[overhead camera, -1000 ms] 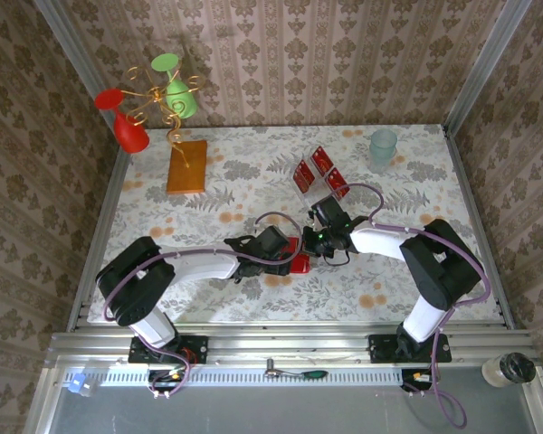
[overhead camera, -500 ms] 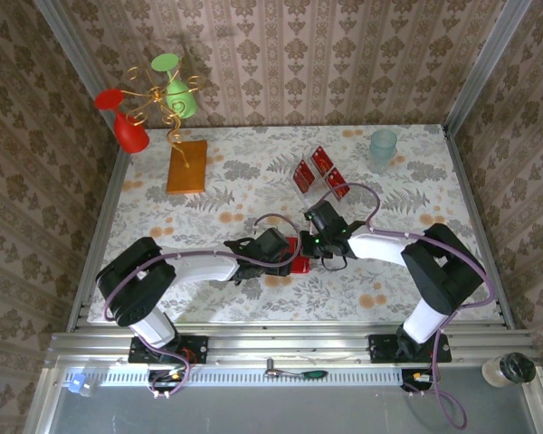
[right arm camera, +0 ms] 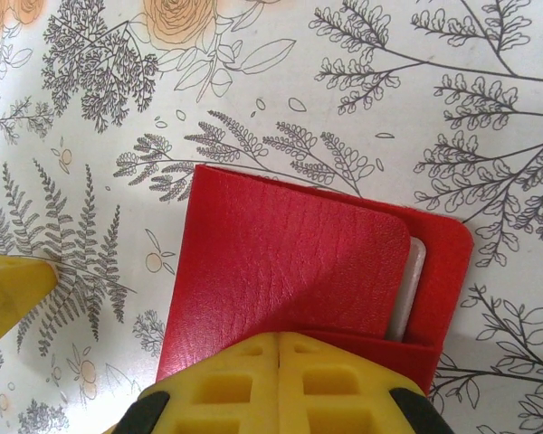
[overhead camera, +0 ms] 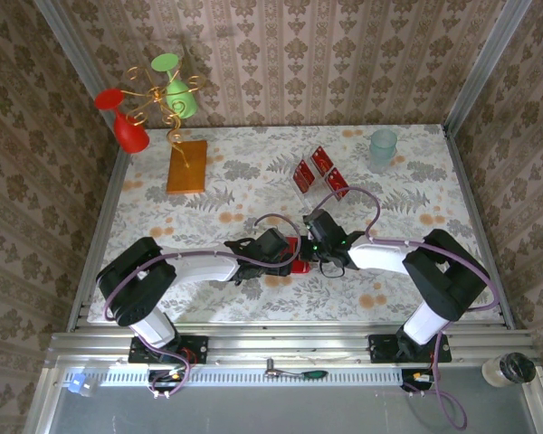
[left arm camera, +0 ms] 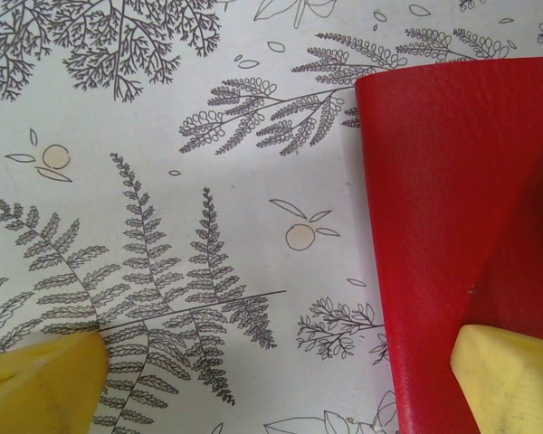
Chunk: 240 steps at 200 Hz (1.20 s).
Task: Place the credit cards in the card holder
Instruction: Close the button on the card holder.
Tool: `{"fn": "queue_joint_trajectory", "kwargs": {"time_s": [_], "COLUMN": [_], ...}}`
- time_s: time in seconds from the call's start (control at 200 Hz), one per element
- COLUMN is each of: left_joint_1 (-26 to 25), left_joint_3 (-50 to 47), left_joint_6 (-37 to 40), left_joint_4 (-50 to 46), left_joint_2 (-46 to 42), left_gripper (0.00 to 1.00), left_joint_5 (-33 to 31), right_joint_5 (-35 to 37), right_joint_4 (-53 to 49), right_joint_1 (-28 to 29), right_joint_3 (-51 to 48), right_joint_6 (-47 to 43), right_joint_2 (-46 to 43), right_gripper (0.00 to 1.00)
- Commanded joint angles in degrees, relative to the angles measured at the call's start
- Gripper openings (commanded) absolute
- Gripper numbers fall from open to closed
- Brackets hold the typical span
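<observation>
The card holder [right arm camera: 290,262], a red leather wallet, lies flat on the fern-print table; a pale edge [right arm camera: 413,287] shows inside its pocket. My right gripper [right arm camera: 279,357] is shut, its yellow fingertips together over the holder's near edge. My left gripper [left arm camera: 271,389] is open; one finger [left arm camera: 511,380] rests over the holder [left arm camera: 462,226], the other [left arm camera: 36,380] over bare cloth. From above, both grippers, left [overhead camera: 288,255] and right [overhead camera: 311,248], meet at the holder [overhead camera: 299,265]. Three red credit cards [overhead camera: 305,175] lie loosely grouped farther back.
An orange-brown slab [overhead camera: 186,166] lies at the back left, beside a gold wire stand [overhead camera: 154,99] with red and green glasses. A pale green cup [overhead camera: 383,146] stands at the back right. Patterned walls close in the table on three sides.
My right gripper has turned a little in place, still at the card holder. The left arm has barely moved.
</observation>
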Motion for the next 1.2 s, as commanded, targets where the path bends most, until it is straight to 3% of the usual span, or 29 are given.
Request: {"fn": "queue_joint_trajectory", "kwargs": {"time_s": [0.0,0.48,0.835,1.195], "left_joint_1": [-1.0,-1.1,-1.2,-1.2], "left_joint_3": [-1.4,-2.0,-1.9,-1.2], "left_joint_6": [-0.6,-0.9,-1.1,-0.8], "left_joint_4": [-1.9,-1.5,-1.7,-1.8], "left_joint_2": [2.5,2.1,1.4,1.5], "left_gripper": [1.00,1.00,1.00,1.00], "left_joint_5": [1.3,1.3,1.1,1.2], "right_joint_5": [-1.6,0.0,-1.5,-4.7], "right_joint_4": [-12.5,-9.2,-11.8,-18.6], "right_joint_1": [3.8,6.7,6.4,2.6], "right_joint_3": [-6.1,-10.5,-5.4,5.3], "right_joint_6": [0.2,1.4,2.0,-0.5], "right_joint_2": [4.5,4.9,4.7,0.2], "right_gripper": [0.00,0.00,0.00,0.14]}}
